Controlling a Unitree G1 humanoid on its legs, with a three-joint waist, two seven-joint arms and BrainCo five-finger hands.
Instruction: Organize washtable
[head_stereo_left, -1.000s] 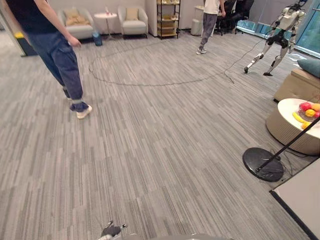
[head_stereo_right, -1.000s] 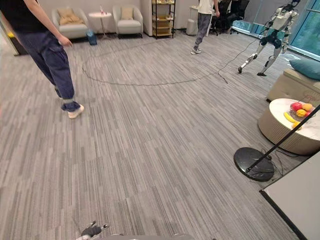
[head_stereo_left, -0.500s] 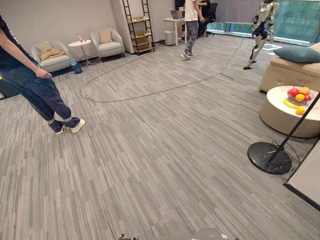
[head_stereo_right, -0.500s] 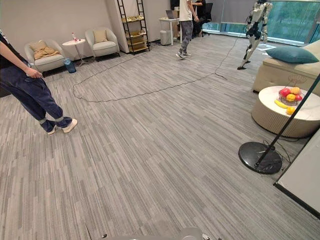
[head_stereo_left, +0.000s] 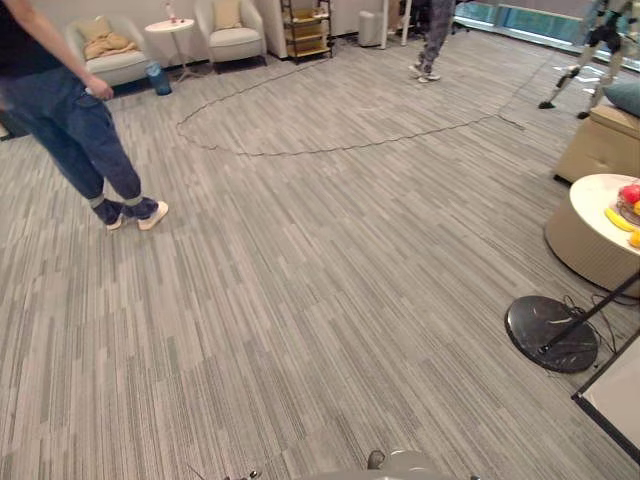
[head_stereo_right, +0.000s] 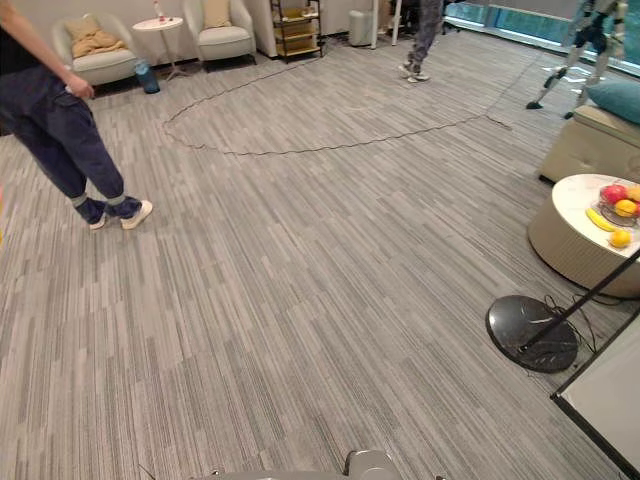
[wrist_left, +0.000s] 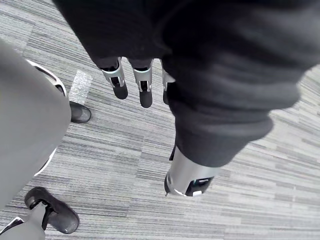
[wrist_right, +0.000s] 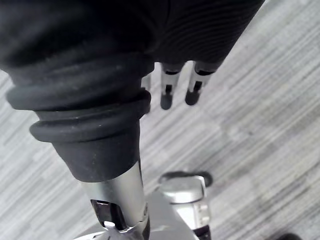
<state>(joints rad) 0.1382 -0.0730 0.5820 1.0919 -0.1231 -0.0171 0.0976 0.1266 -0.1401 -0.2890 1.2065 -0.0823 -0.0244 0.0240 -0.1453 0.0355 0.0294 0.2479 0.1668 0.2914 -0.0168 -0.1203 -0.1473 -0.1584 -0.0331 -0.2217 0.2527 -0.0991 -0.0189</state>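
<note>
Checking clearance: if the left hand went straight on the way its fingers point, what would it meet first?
Probably the grey carpet: the left hand hangs open, aimed down at it, and nothing shows in between, though the depth is unclear.

Mostly grey striped carpet (head_stereo_left: 320, 280) in front of me. A person in jeans (head_stereo_left: 70, 110) stands off to my left; another person (head_stereo_left: 435, 40) is way at the back. Two armchairs (head_stereo_left: 236, 38) with a small side table (head_stereo_left: 172, 28) between them, a shelf (head_stereo_left: 305, 25) just beside. On my right, a round table (head_stereo_right: 575, 250) with fruit (head_stereo_right: 618, 205), and a black stand base (head_stereo_right: 532, 333) near it.
</note>
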